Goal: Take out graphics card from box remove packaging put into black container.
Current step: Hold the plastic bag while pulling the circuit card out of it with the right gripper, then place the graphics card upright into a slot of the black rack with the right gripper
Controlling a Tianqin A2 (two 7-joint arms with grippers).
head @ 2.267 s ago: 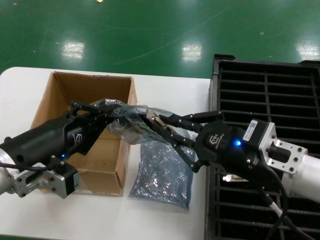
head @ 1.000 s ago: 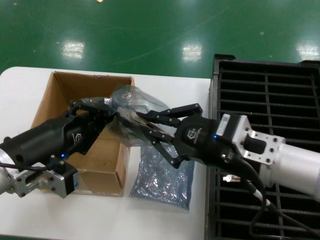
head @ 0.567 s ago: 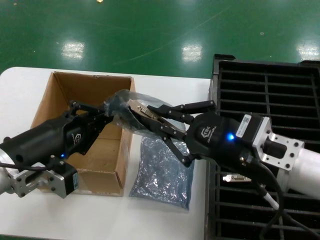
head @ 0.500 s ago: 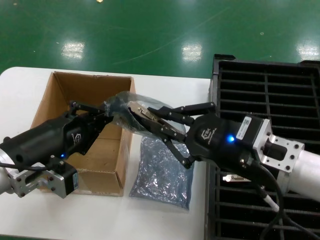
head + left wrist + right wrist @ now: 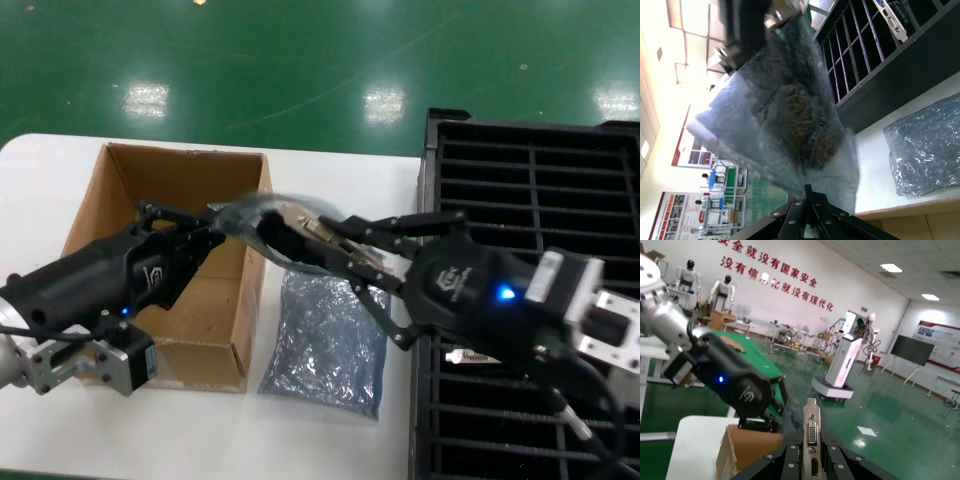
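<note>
Above the box (image 5: 165, 265) edge, left gripper (image 5: 212, 232) is pinched on the crinkly bag (image 5: 785, 105) while right gripper (image 5: 340, 250) clamps the graphics card (image 5: 811, 432) by its bracket. Card's stiff but fragile, so hold the metal end; that bag looks slippery.

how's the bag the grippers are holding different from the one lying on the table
The held bag hangs in the air between the left gripper and right gripper, with the graphics card at its mouth; the loose bag lies flat on the table beside the box. Both are crinkly translucent grey-blue plastic.
</note>
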